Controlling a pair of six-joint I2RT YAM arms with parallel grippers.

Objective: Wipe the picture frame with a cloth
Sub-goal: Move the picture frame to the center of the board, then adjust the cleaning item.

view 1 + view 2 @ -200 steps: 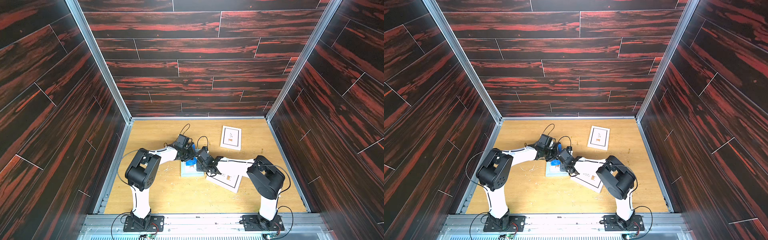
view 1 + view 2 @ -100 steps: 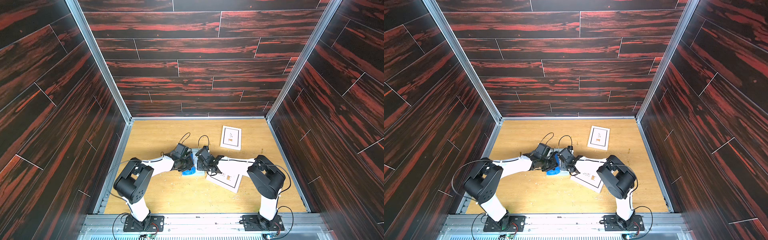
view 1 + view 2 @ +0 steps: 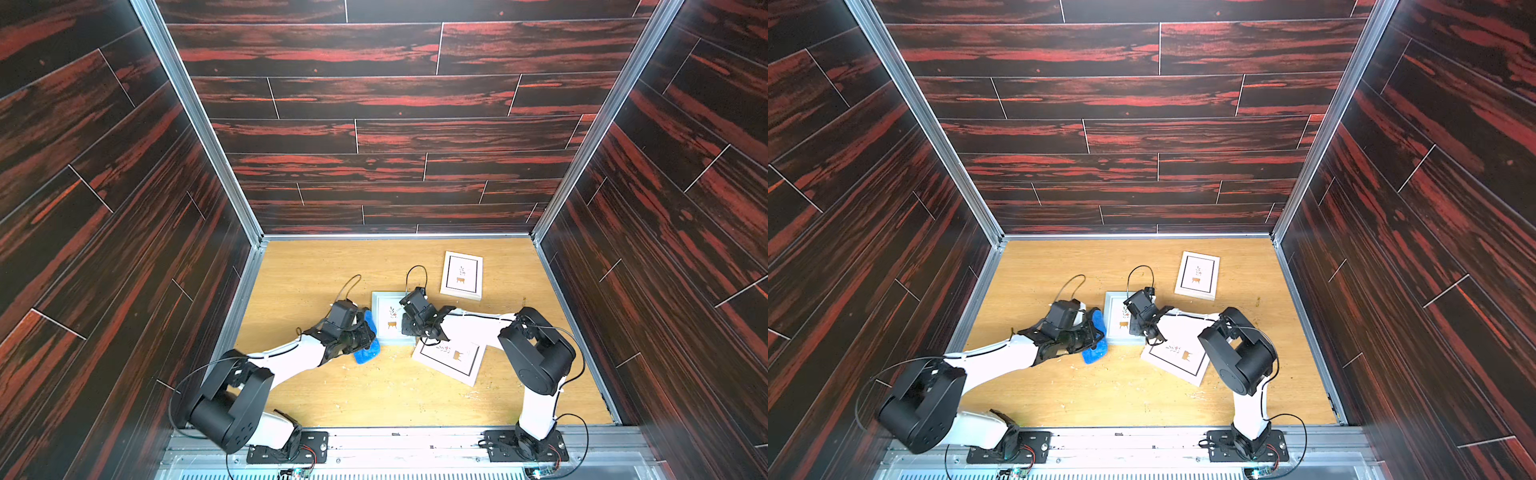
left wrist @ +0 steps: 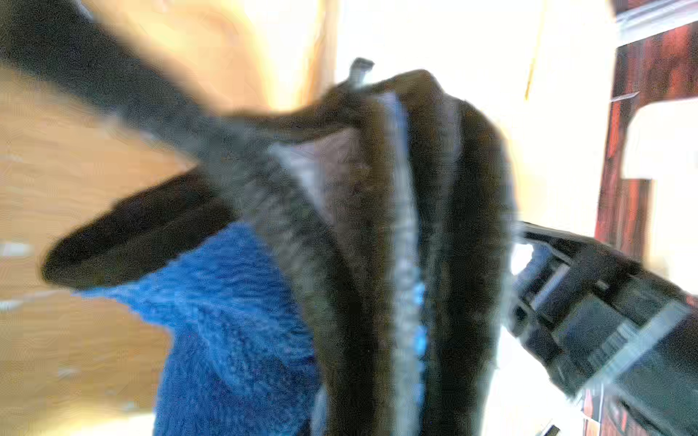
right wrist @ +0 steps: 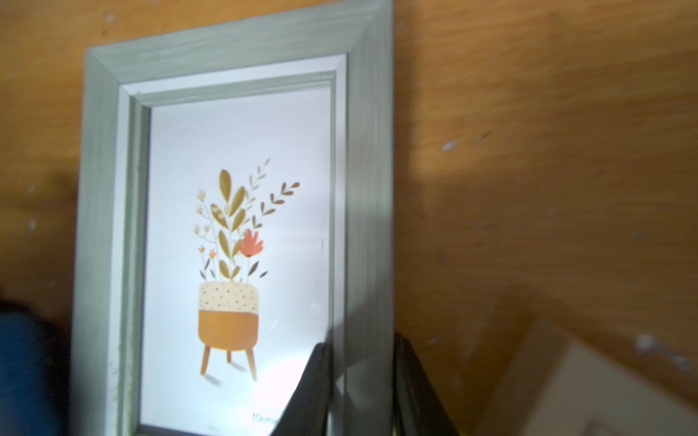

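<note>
A pale grey-green picture frame (image 3: 388, 320) (image 3: 1119, 318) with a potted-plant print lies flat mid-table. My right gripper (image 3: 409, 332) (image 3: 1139, 330) (image 5: 362, 362) is shut on the frame's right border (image 5: 362, 188), one finger on the glass side and one outside. The blue cloth (image 3: 368, 353) (image 3: 1094, 353) (image 4: 226, 321) hangs bunched at the frame's left front corner, partly on the table. My left gripper (image 3: 359, 336) (image 3: 1090, 336) (image 4: 406, 113) is shut on it, a thin blue strip showing between the dark fingers. The left wrist view is blurred.
A white frame (image 3: 462, 275) (image 3: 1198, 274) lies at the back right. Another white frame (image 3: 451, 359) (image 3: 1179, 357) lies tilted under my right forearm, its corner (image 5: 566, 377) close to the held frame. Dark wood-look walls enclose the table on three sides.
My left arm has drawn the cloth from over the frame toward the front and off its left front corner, uncovering the glass. The right gripper and frame have shifted slightly toward the back right.
</note>
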